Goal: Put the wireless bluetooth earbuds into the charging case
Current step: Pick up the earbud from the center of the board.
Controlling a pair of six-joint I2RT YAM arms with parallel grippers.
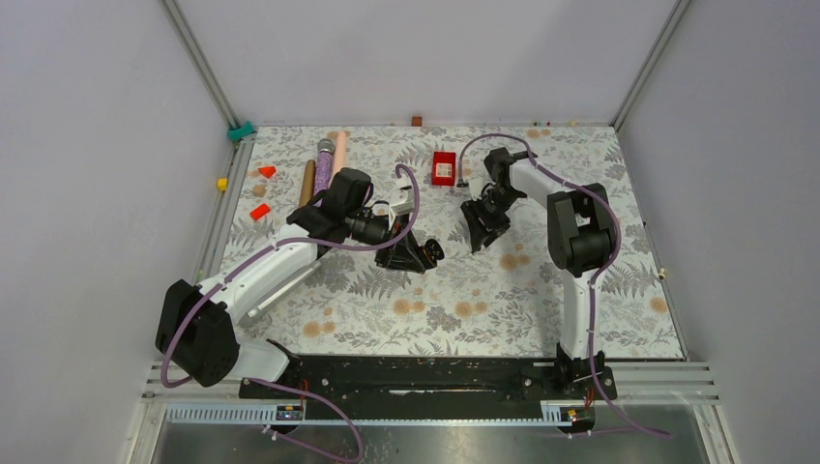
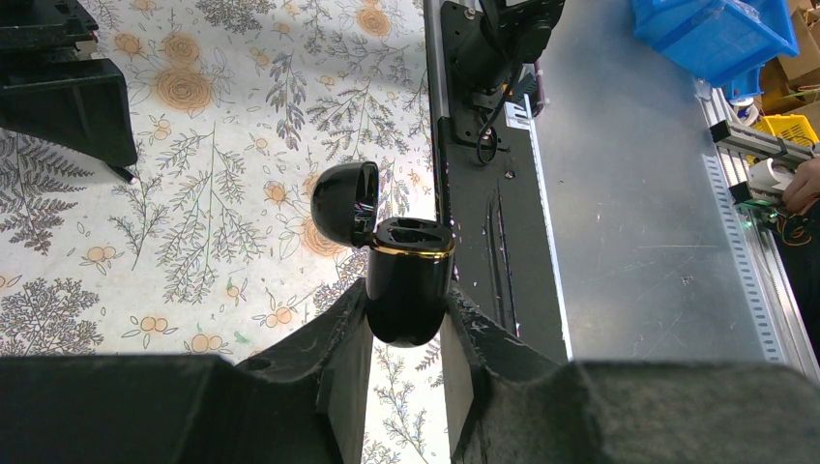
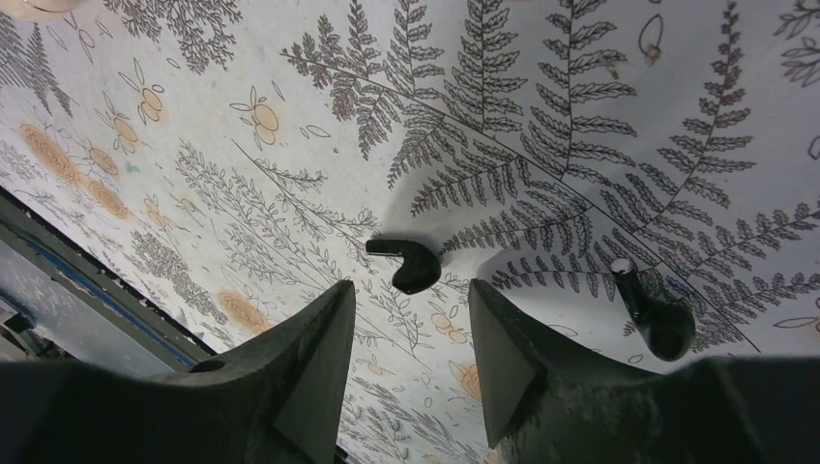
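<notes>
clamping the black charging case (image 2: 409,290) low on its body, the left gripper (image 2: 406,333) has both fingers pressed against the case's sides. the case stands upright between them, its gold-rimmed mouth uncovered and its lid (image 2: 345,203) hinged back to the left. whether anything sits in its wells i cannot tell. beyond it lie the floral table cloth (image 2: 193,242) and the black base rail (image 2: 493,222). the right gripper (image 3: 412,324) hangs over the cloth with its jaws apart and nothing between them. just past its fingertips a black earbud (image 3: 406,263) lies on the fern print. a second black earbud (image 3: 653,314) lies off to the right, near the right finger and apart from the first. seen from above, the two grippers sit near each other around mid-table, with a red box (image 1: 444,167) on the cloth farther back.
</notes>
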